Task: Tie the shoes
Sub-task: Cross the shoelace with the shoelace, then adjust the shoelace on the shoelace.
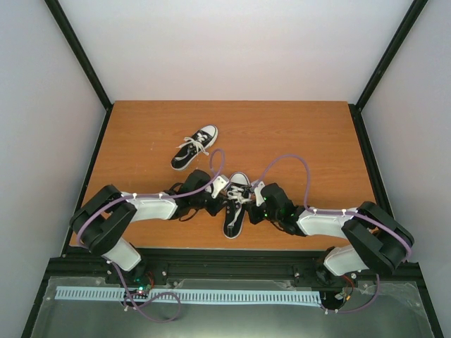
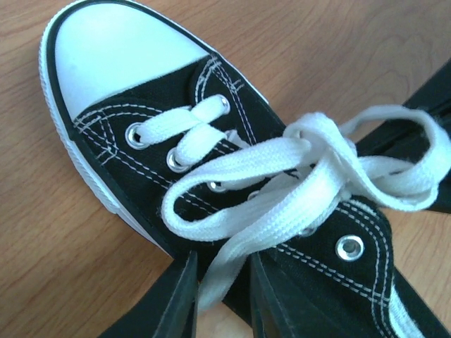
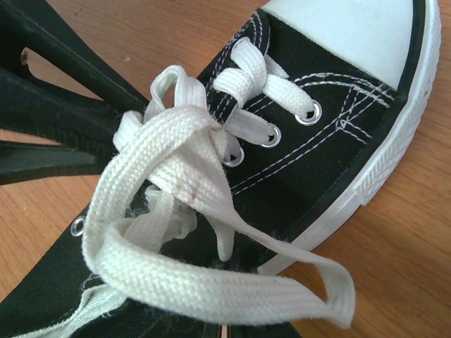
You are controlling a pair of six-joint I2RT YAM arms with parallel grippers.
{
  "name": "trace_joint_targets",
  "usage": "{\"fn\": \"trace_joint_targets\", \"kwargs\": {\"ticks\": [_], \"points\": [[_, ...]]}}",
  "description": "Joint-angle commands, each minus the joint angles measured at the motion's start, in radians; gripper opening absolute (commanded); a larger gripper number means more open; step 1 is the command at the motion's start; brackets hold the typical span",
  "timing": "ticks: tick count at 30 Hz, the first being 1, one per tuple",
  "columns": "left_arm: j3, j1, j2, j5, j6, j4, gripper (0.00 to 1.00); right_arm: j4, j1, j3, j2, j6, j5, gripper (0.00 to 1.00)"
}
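White lace is the crux. The near shoe [image 1: 235, 211] sits between both arms, long axis running near-to-far, toe away from the bases. Left gripper [image 2: 223, 262] straddles a loose lace strand [image 2: 232, 246]; jaws narrow, gap showing, no pinch visible. Right gripper [image 1: 251, 201] is closed at the shoe's other side; can't tell if it pins lace. Far shoe [image 1: 195, 146] lies well apart.

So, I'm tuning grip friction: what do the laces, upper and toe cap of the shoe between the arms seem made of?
Laces: flat white woven fabric, probably cotton, since the weave and stray fibres show. Upper: matte black canvas-like cloth with white stitching. Toe cap: smooth white, likely rubber, with a faint sheen.
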Motion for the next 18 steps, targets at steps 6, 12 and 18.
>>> {"fn": "trace_joint_targets", "kwargs": {"ticks": [6, 12, 18], "points": [[0.054, -0.008, 0.030, 0.013, 0.004, 0.020, 0.07, 0.008, 0.008, 0.007, 0.027, 0.010, -0.018, 0.03], [0.043, -0.008, -0.001, -0.031, -0.048, -0.033, 0.01, -0.025, 0.009, 0.004, 0.014, 0.021, -0.013, 0.03], [0.016, -0.007, -0.060, -0.096, -0.146, -0.130, 0.01, -0.073, 0.008, -0.021, 0.002, 0.054, 0.006, 0.03]]}}
